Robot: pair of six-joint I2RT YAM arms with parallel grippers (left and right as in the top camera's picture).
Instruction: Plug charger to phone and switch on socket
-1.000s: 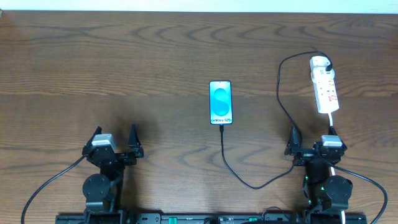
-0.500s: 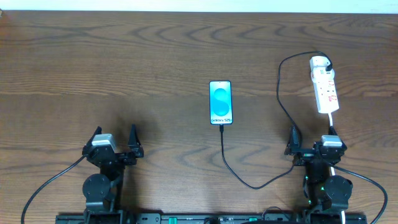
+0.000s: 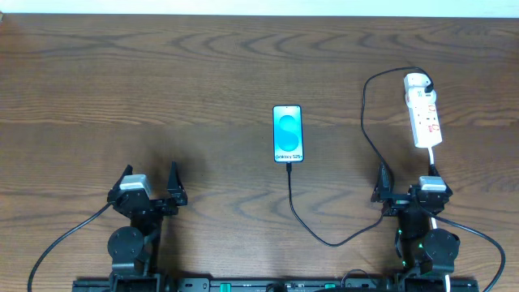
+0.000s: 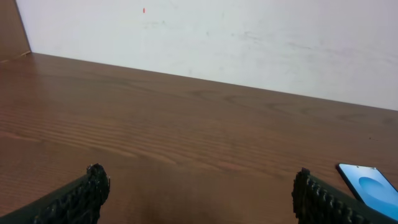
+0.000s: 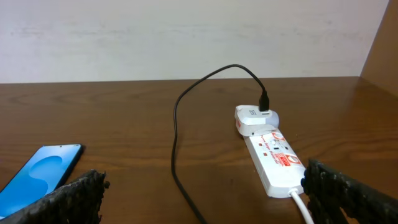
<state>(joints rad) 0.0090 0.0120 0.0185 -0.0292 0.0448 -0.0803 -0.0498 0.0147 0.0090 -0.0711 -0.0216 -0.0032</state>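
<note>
The phone [image 3: 288, 133] lies flat at the table's middle with its blue screen up; it also shows in the right wrist view [image 5: 38, 175] and the left wrist view [image 4: 370, 186]. The black charger cable [image 3: 312, 230] runs from the phone's near end, where its plug [image 3: 289, 167] sits, round to an adapter at the far end of the white power strip [image 3: 423, 113], also seen in the right wrist view [image 5: 273, 154]. My left gripper [image 3: 148, 188] is open and empty at the front left. My right gripper [image 3: 409, 187] is open and empty, just in front of the strip.
The strip's white cord [image 5: 303, 206] runs toward my right arm's base. A white wall [image 4: 249, 37] stands behind the table's far edge. The robots' own black cables trail at the front edge.
</note>
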